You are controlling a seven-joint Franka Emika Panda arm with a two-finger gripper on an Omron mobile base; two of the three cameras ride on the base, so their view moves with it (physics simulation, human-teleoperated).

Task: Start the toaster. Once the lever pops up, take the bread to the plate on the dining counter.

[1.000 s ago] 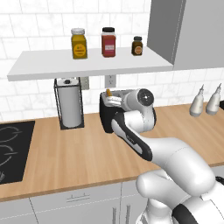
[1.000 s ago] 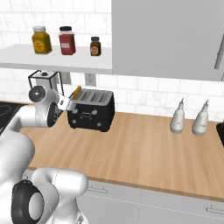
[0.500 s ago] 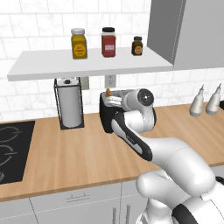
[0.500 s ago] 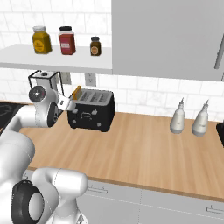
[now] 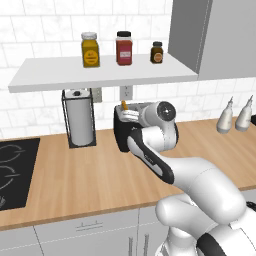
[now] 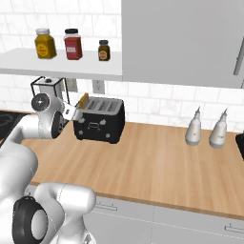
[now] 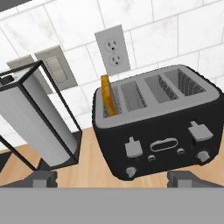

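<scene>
One toaster (image 7: pixel 157 131) stands on the wood-topped counter (image 6: pixel 152 167) against the white tiled wall (image 7: pixel 175 26), just right of one paper-towel holder (image 7: pixel 39 118). The toaster is black and boxy with rounded corners. It has four long slots on top with grey surrounds, two grey levers on its front, a pale oval mark between them and small round knobs below.

One bread slice (image 7: pixel 108 95), thin, flat and orange-brown, stands upright in the slot nearest the holder, its upper part rising above the toaster's top. In the left base view the bread (image 5: pixel 124 105) shows just above the toaster's edge; in the right base view it (image 6: pixel 83 101) leans at the toaster's left end.

The holder is a dark wire frame around one white roll. Three jars (image 5: pixel 124 48) stand on one white shelf (image 5: pixel 100 72): yellow, red and small dark. Two pale squeeze bottles (image 6: pixel 194 130) stand well to the right. One outlet (image 7: pixel 112 49) sits on the wall behind the toaster.

The gripper (image 7: pixel 111 178) faces the toaster's front with its jaws spread wide and holds nothing.
</scene>
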